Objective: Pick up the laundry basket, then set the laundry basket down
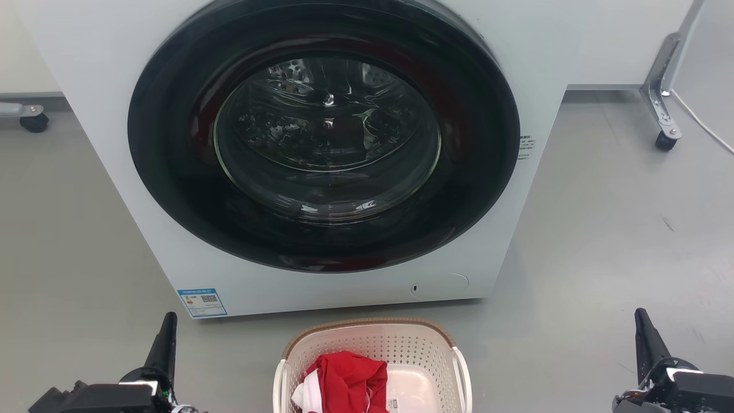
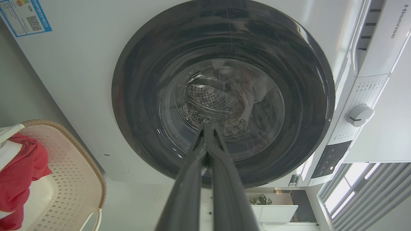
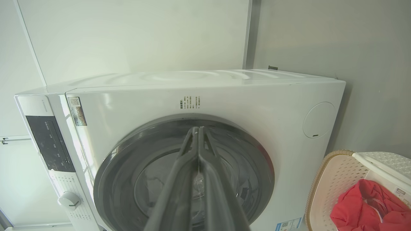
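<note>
The laundry basket (image 1: 395, 344) stands on the grey floor just in front of the washer, at the bottom centre of the head view. It is cream-white perforated plastic with a brown woven-look rim and holds a red and white garment (image 1: 344, 381). The basket also shows at the left edge of the left wrist view (image 2: 69, 179) and at the lower right of the right wrist view (image 3: 340, 179). My left gripper (image 1: 170, 317) is shut, well left of the basket. My right gripper (image 1: 640, 313) is shut, well right of it. Both hold nothing.
A white front-loading washer (image 1: 103, 69) with a large dark round door (image 1: 324, 132) stands directly behind the basket. A caster leg (image 1: 662, 109) is at the far right and another caster (image 1: 33, 121) at the far left. Grey floor lies open on both sides.
</note>
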Available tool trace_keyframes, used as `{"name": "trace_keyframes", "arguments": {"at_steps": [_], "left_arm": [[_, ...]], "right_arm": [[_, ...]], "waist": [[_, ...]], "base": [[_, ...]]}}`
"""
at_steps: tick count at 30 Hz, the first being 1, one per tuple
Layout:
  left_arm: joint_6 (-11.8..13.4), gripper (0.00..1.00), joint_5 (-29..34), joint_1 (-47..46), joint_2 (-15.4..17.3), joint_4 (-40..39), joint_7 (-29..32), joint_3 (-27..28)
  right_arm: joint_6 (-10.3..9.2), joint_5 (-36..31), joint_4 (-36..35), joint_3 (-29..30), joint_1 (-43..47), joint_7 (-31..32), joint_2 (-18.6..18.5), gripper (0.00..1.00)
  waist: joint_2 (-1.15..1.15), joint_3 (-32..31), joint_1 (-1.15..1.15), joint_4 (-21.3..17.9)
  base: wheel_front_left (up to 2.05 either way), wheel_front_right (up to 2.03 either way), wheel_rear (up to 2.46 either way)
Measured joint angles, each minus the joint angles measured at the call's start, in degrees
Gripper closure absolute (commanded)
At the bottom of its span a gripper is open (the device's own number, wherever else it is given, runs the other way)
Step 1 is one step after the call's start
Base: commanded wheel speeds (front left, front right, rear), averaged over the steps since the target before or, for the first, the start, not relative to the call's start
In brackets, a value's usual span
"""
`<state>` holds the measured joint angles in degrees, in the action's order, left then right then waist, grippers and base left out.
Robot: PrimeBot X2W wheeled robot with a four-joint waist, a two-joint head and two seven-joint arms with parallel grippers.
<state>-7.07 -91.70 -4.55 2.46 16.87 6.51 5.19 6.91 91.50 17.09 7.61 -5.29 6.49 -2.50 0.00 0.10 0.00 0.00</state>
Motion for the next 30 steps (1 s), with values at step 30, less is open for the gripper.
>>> {"name": "trace_keyframes", "arguments": {"at_steps": [30], "left_arm": [[0.0,1.0,0.0,0.0,0.0,0.0,0.0,0.0]], "right_arm": [[0.0,0.0,0.0,0.0,0.0,0.0,0.0,1.0]], "waist": [[0.0,0.0,0.0,0.0]], "base": [[0.0,0.0,0.0]]}}
